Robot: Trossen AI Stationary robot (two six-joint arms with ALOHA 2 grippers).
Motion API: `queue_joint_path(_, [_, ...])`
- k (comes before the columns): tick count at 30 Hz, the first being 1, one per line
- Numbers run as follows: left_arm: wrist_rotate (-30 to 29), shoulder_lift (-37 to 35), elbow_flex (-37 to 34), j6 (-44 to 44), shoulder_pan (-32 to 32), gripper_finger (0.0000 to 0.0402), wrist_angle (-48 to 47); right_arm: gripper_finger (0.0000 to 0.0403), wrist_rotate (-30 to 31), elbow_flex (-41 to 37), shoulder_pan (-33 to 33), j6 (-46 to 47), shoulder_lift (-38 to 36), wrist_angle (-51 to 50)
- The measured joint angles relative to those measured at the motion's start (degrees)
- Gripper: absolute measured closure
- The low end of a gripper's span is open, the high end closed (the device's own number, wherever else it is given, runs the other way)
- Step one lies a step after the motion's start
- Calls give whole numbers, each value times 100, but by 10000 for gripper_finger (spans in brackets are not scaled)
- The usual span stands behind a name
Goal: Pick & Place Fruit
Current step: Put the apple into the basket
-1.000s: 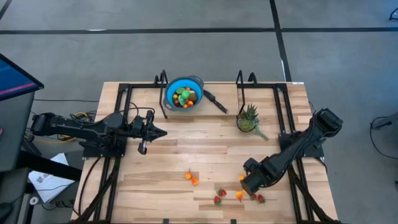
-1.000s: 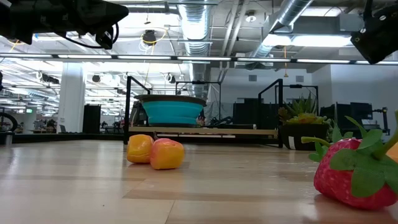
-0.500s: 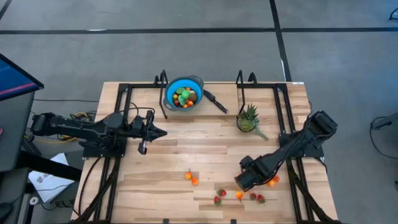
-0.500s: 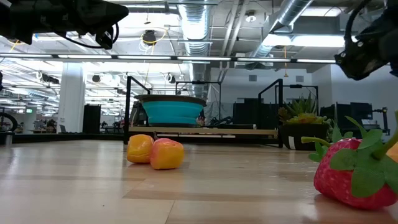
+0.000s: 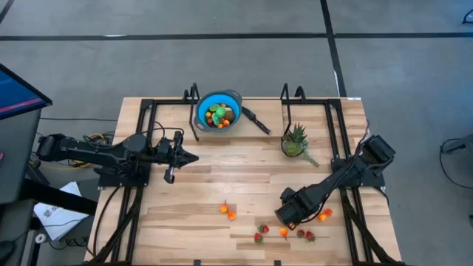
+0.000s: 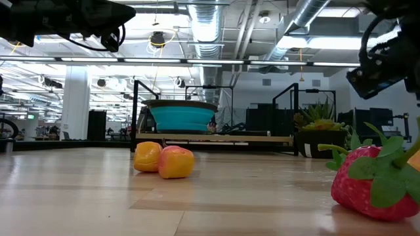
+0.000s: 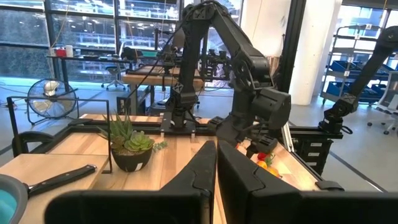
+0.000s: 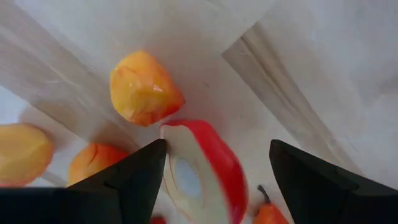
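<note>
Here we see the wooden counter (image 5: 222, 185) with our left tool (image 5: 191, 157) parked at its left side, fingers pressed together and holding nothing. The blue bowl (image 5: 219, 111) at the far edge already holds several fruit pieces, with the spiky plant (image 5: 295, 140) to its right. Our right tool (image 5: 284, 216) hangs spread over the near-right fruit cluster, a red-skinned cut slice (image 8: 205, 174) between its fingers, ungripped. Two orange pieces (image 5: 228, 212) lie left of it.
</note>
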Motion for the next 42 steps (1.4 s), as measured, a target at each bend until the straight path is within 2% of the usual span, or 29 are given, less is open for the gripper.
queue_joint_path(7, [1, 0, 0, 0, 2, 393, 2, 121, -173, 2, 1, -574, 260, 125])
queue_joint_path(16, [1, 0, 0, 0, 0, 393, 3, 124, -204, 9, -2, -625, 272, 92])
queue_joint_path(24, [-1, 0, 0, 0, 0, 393, 4, 175, -237, 7, 0, -623, 272, 103])
queue_joint_path(34, [0, 0, 0, 0, 1, 393, 4, 220, -217, 0, 3, -626, 272, 63])
queue_joint_path(42, [-1, 0, 0, 0, 2, 393, 4, 255, -91, -1, -42, -1215, 272, 111])
